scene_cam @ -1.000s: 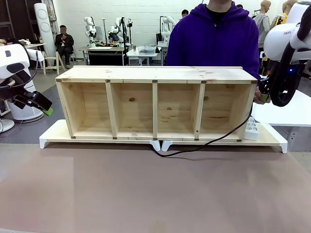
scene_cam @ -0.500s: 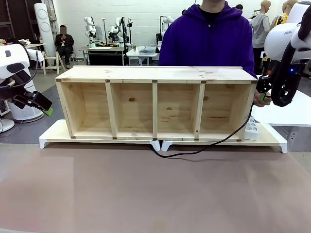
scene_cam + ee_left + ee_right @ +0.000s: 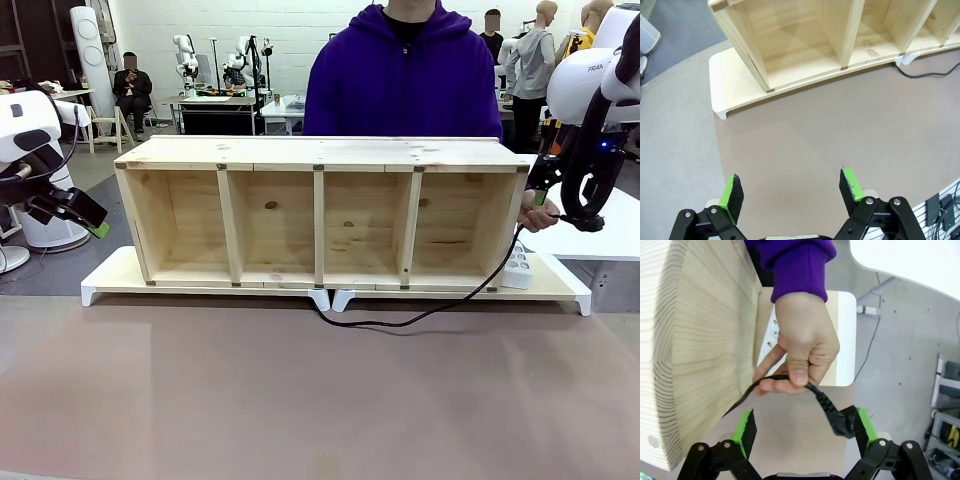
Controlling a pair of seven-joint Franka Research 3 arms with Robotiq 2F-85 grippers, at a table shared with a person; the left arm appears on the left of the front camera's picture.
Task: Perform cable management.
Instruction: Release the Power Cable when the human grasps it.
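Observation:
The black cable (image 3: pixel 420 314) runs from under the middle of the wooden shelf (image 3: pixel 320 210) along the table, then rises at the shelf's right end into the person's hand (image 3: pixel 541 214). In the right wrist view that hand (image 3: pixel 805 347) pinches the cable (image 3: pixel 775 380), and its black plug (image 3: pixel 841 421) hangs between my fingers, close to the right pad (image 3: pixel 863 423). My right gripper (image 3: pixel 805 421) is open around it, beside the shelf's end (image 3: pixel 543 190). My left gripper (image 3: pixel 790 186) hovers open over bare table, off the shelf's left end (image 3: pixel 88 216).
A white power strip (image 3: pixel 517 267) lies on the white riser (image 3: pixel 570 290) at the shelf's right end. The person in a purple hoodie (image 3: pixel 405 80) stands behind the shelf. A white table (image 3: pixel 600 235) stands to the right.
The person has stepped to the left and pulled the plug end out to the right, between my right gripper's fingers. The cable's loop on the table has slackened slightly. The left arm has stayed still.

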